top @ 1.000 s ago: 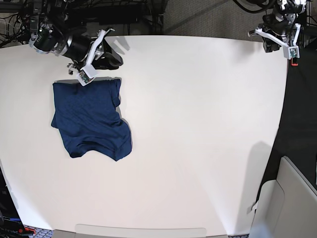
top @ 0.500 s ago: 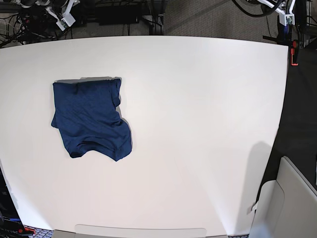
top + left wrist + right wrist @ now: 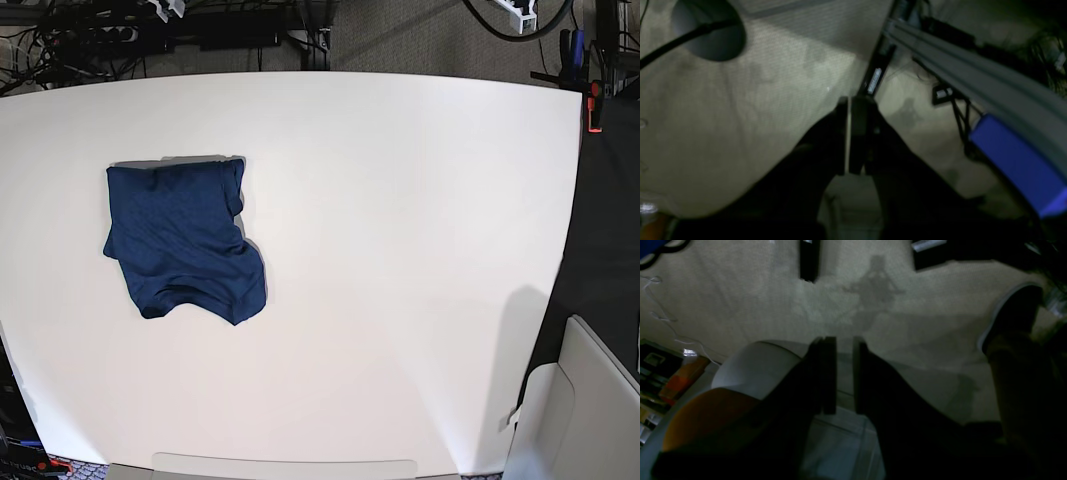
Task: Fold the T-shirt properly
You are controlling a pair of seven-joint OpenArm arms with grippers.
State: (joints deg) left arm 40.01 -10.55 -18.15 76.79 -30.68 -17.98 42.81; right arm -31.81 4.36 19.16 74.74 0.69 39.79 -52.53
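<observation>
White tabletop (image 3: 400, 250) fills most of the base view, with dark floor and cables beyond its far edge. On its left part lies the T-shirt (image 3: 183, 240), dark blue and folded into a compact, uneven bundle with a straight upper edge and a rounded, lumpy lower edge. It lies flat on the table, well apart from both arms, and nothing touches it.

Only small white bits of the arms show at the top edge of the base view, one at the upper left and one at the upper right.

From the left wrist view, the left gripper (image 3: 849, 133) hangs over grey carpet (image 3: 740, 106), its two dark jaws pressed nearly together with only a thin bright slit between them, holding nothing. A grey rail (image 3: 973, 80) with a blue piece (image 3: 1017, 160) runs diagonally on the right.

From the right wrist view, the right gripper (image 3: 844, 376) also points at carpet, its jaws close together with a narrow gap and nothing between them. A dark shoe (image 3: 1013, 313) shows at the right.
</observation>
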